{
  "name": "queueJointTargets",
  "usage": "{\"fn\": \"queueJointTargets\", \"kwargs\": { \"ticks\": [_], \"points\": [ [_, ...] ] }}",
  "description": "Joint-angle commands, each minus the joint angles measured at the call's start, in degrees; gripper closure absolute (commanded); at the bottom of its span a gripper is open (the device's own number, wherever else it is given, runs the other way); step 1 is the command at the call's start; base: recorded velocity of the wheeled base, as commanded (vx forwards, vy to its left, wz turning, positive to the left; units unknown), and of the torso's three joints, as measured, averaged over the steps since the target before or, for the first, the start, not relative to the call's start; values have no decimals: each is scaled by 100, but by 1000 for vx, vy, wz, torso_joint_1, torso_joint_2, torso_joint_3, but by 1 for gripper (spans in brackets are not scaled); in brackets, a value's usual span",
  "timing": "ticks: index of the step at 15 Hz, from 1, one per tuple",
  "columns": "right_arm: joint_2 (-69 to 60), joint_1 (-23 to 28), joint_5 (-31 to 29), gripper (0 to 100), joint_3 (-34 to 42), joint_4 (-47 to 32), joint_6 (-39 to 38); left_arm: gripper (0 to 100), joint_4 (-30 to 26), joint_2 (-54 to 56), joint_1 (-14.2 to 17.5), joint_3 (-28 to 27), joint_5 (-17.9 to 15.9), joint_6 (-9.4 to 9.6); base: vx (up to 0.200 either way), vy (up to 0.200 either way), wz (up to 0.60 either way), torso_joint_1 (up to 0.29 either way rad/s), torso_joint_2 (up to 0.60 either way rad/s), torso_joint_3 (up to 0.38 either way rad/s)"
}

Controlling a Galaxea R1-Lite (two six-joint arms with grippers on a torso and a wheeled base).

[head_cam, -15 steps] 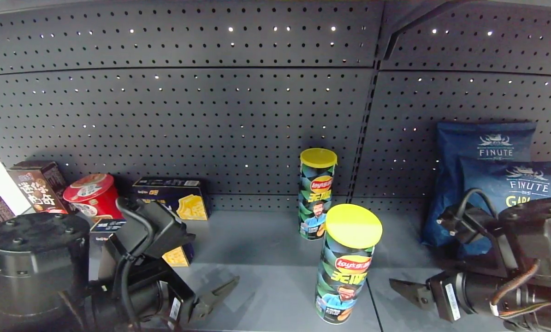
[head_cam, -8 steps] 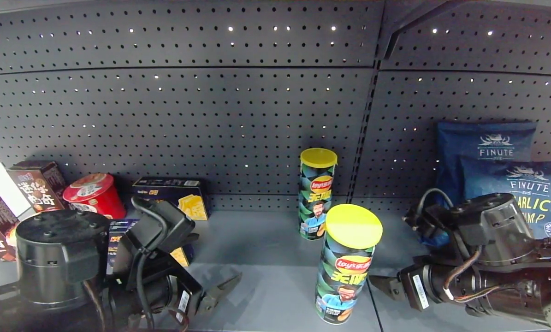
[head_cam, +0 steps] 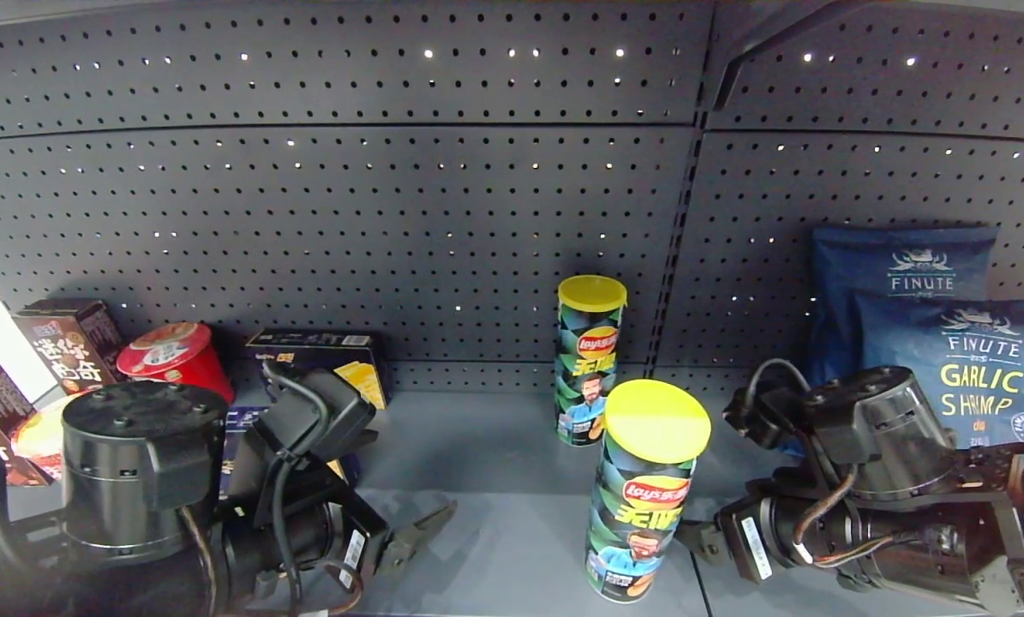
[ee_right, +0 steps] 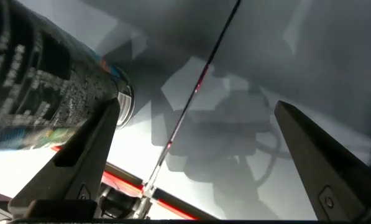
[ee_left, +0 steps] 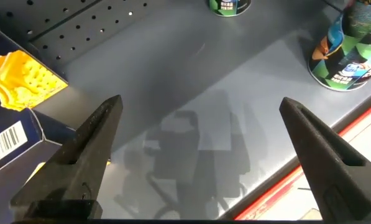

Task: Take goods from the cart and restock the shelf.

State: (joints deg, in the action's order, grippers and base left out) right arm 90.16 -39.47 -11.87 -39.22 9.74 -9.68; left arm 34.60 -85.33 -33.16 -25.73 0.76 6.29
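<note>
The left gripper (ee_left: 201,102) has its two dark fingers spread wide apart, and there is nothing between them. It hangs low over the front of the gray shelf (ee_left: 191,68), close to the shelf's red front edge (ee_left: 278,186). A dark blue box with a yellow picture (ee_left: 17,118) lies just beside one of its fingers. The right gripper (ee_right: 197,104) is spread wide too, and it holds nothing. It sits low at the front of the shelf on the robot's right. The front chip can (ee_right: 42,74) is just beside one of its fingers (ee_right: 89,155), on the outer side, not in the gap. I cannot tell if the finger touches the can. In the head view the front chip can (head_cam: 646,488) stands straight up near the front edge of the shelf, between the two grippers. It has a yellow lid. The back chip can (head_cam: 590,360) looks the same and stands straight up behind it, close to the wall with the little holes (head_cam: 392,214). The two cans are near each other but apart. On the right, two blue snack bags (head_cam: 949,334) lean on the wall, one in front of the other. On the left, a red noodle cup (head_cam: 173,360) and some brown boxes (head_cam: 66,343) sit by the blue box.
</note>
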Motion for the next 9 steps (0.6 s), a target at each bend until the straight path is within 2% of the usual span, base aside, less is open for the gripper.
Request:
{"fn": "queueJointTargets", "kwargs": {
  "ticks": [1, 9],
  "points": [
    [37, -8, 1, 0, -25, 2, 1, 0, 3, -80, -6, -37, 4, 4, 0, 0, 0, 0, 0, 0],
    [256, -60, 1, 0, -227, 10, 1, 0, 3, -97, 2, -46, -32, 4, 0, 0, 0, 0, 0, 0]
  ]
}}
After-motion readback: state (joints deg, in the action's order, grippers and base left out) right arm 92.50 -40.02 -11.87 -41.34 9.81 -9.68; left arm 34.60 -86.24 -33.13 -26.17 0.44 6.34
